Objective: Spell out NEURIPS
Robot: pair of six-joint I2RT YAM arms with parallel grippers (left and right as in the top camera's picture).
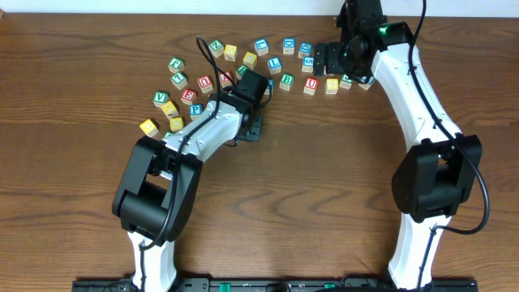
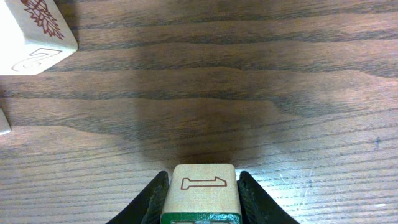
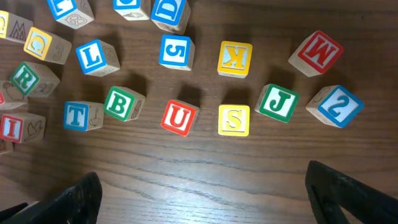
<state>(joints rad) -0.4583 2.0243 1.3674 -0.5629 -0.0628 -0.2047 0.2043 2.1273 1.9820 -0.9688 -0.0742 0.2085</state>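
On the table, cubes lie in a loose arc. The right gripper hangs wide open above U; the left gripper clamps a green-edged cube by opposite faces. Probably light, hard, smooth wood: flat sides suit gripping.

Overhead straight down over table, wrist views close, right shares red U cube.

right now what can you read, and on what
"U" red U cube
"R" green R cube
"I" red I cube
"S" yellow S cube
"T" blue T cube
"B" green B cube
"L" blue L cube
"J" green J cube
"5" blue 5 cube
"2" blue 2 cube
"M" red M cube
"K" yellow K cube
"1" held cube, left gripper
Rest: cropped, blurred.
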